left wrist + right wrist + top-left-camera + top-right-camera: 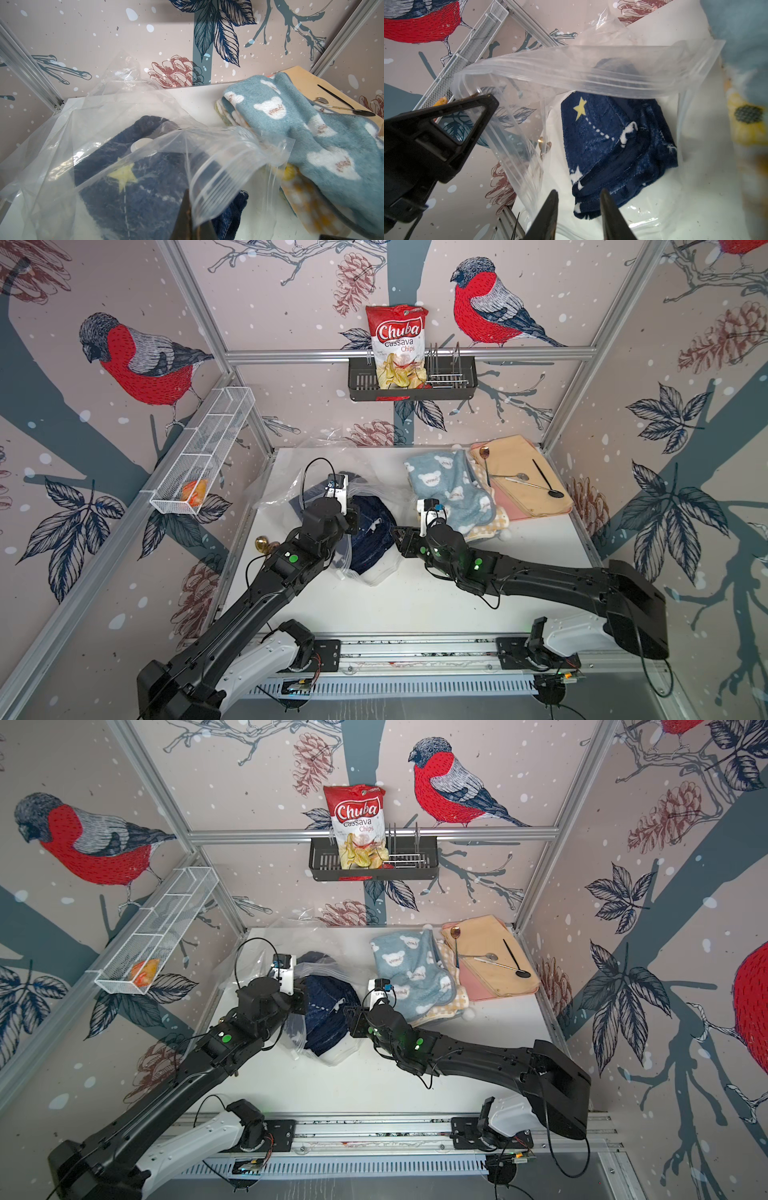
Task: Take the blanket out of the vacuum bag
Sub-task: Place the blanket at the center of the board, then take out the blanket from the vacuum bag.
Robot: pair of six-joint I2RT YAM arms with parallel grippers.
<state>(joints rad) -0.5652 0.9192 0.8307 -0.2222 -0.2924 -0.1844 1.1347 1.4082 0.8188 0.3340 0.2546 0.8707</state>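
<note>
Left of centre on the white table, we see the vacuum bag holding the dark blue blanket. Our left gripper, arm stretched from the near left, pinches the bag's lifted zip edge. Our right gripper points leftward, fingers spread at the open mouth, just beside the blanket.

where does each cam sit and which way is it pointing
Both top views: high over the front rail, looking down at the table; left arm and right arm show.
Left wrist: left arm, faces the back wall across the vacuum bag; left pincer shows, shut on its rim.
Right wrist: right arm, looks into the bag's mouth; open right pincer shows.
Shared: the navy blanket, in all.
</note>
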